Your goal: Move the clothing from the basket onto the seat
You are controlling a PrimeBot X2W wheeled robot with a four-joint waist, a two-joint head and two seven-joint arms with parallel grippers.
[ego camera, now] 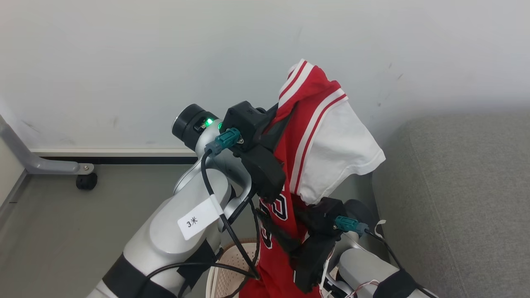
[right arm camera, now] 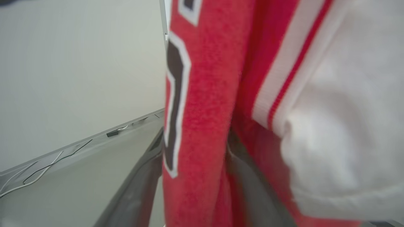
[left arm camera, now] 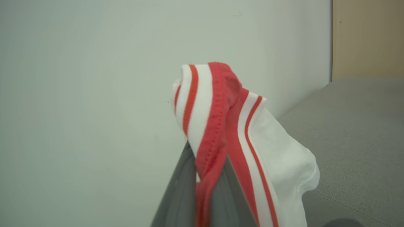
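White wall (ego camera: pixel 124 62) behind, sofa (ego camera: pixel 455 186) at 3 o'clock, basket (ego camera: pixel 232 265) at 6. Your left gripper (left arm camera: pixel 206 164) pinches the jersey (ego camera: pixel 290 165) up high. The right gripper (right arm camera: pixel 195 138) straddles the cloth, can't tell if it's gripping.

The jersey (ego camera: pixel 308 136) hangs from the left fingers (left arm camera: pixel 180 189), raised before the wall (ego camera: pixel 124 62) and above the basket (ego camera: pixel 230 269), which sits on the floor (ego camera: pixel 62 231) between the two arms. Lower down, the right fingers (right arm camera: pixel 135 189) stand either side of the jersey. The sofa (ego camera: pixel 455 198) lies to the right, against the wall.
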